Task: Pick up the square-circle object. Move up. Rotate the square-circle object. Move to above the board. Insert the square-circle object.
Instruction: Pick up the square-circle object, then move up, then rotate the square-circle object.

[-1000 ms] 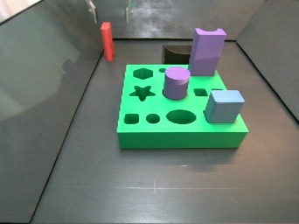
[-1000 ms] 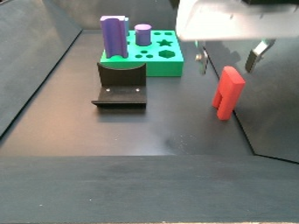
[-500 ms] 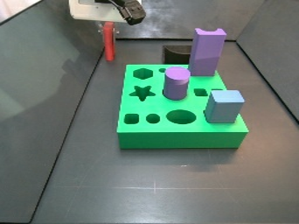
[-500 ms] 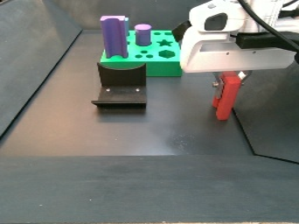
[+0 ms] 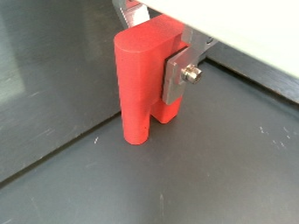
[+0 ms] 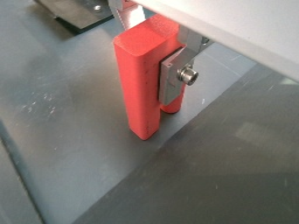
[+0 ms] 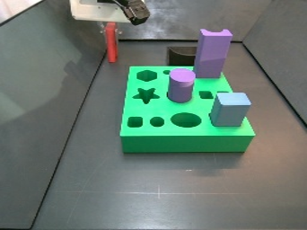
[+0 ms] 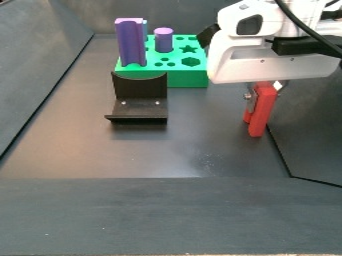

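Gripper (image 5: 163,74) down over the upper part of the red piece (image 5: 142,83), silver fingers (image 6: 172,77) flat against its sides in both wrist views, closed onto it. Red piece upright on the dark floor (image 8: 187,150) by the wall, well apart from the green board (image 7: 186,112), which carries purple and light-blue blocks.
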You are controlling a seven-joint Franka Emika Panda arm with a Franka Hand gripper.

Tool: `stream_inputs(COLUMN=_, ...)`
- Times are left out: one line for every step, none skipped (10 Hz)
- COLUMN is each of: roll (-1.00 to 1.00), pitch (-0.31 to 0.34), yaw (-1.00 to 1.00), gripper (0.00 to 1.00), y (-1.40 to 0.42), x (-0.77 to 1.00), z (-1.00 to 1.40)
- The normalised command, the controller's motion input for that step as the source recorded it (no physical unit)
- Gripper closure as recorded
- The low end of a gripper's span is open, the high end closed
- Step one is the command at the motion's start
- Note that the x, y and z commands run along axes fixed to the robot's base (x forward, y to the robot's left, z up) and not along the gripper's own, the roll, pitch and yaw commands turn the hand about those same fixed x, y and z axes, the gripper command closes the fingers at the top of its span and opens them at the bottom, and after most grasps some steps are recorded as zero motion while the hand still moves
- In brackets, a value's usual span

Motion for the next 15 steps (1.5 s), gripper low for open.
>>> stream_inputs(roll=0.0, pitch=0.0, yaw=0.0, gripper=1.0, y=0.0, x=0.0, z=0.0)
stream_inputs(roll=0.0, pitch=0.0, yaw=0.0, gripper=1.0, y=0.0, x=0.0, z=0.0)
stream_inputs(roll=0.0, pitch=0.0, yaw=0.0, gripper=1.0, y=0.0, x=0.0, z=0.0)
stream_inputs(roll=0.0, pitch=0.0, yaw=0.0, gripper=1.0, y=0.0, x=0.0, z=0.0)
stream_inputs(roll=0.0, pitch=0.0, yaw=0.0, gripper=1.0, y=0.0, x=0.0, z=0.0)
stream_inputs(roll=0.0, pitch=0.0, yaw=0.0, gripper=1.0, y=0.0, x=0.0, z=0.83)
stream_inputs(roll=0.0, pitch=0.026, yaw=0.03, gripper=1.0, y=-0.07, x=-0.01, z=0.79)
stream_inputs(roll=0.02, pitch=0.038, yaw=0.03, gripper=1.0, y=-0.06, x=-0.03, z=0.66)
stream_inputs(roll=0.06, pitch=0.04, yaw=0.02, gripper=1.0, y=-0.03, x=-0.03, z=0.5)
stream_inputs(roll=0.09, pitch=0.044, yaw=0.02, gripper=1.0, y=-0.01, x=-0.03, z=0.37)
stream_inputs(roll=0.11, pitch=0.048, yaw=0.01, gripper=1.0, y=-0.01, x=-0.03, z=0.24)
stream_inputs(roll=0.0, pitch=0.0, yaw=0.0, gripper=1.0, y=-0.56, x=0.61, z=1.0)
stream_inputs(roll=0.01, pitch=0.021, yaw=0.01, gripper=1.0, y=-0.58, x=0.63, z=1.0)
stream_inputs(roll=0.0, pitch=0.088, yaw=0.02, gripper=1.0, y=-0.54, x=0.59, z=1.0)
stream_inputs(roll=0.0, pitch=0.106, yaw=0.02, gripper=1.0, y=-0.45, x=0.53, z=1.0)
